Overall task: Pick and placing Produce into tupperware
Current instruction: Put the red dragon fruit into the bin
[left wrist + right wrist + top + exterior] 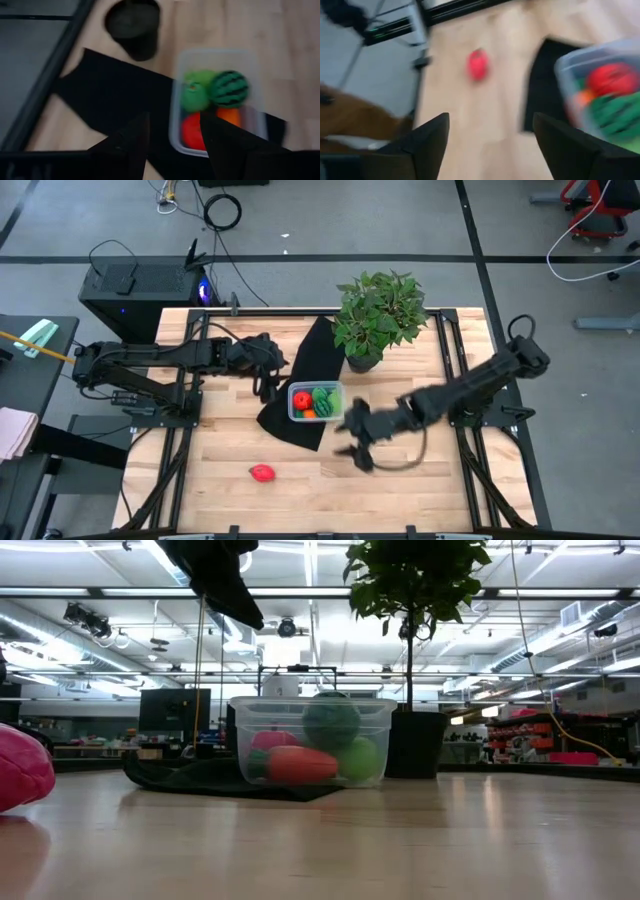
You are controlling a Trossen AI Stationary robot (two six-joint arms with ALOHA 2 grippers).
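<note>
The clear tupperware [315, 401] stands on a black cloth [300, 365] and holds several produce pieces: a red one, bright green ones, a dark green striped ball [228, 88] and an orange piece. One red piece [262, 473] lies alone on the bare wood toward the near edge. My left gripper [268, 380] hovers open just left of the box, over the cloth [115, 95]. My right gripper [355, 437] is open, right of the box and nearer the near edge. It faces the lone red piece [477, 64] and holds nothing.
A leafy potted plant [378, 315] stands just behind the box, near the far edge. The low view shows the box [312, 740] in front of the pot [415, 743], and the red piece [20, 768] at the left. Bare wood [400, 490] spreads along the near side.
</note>
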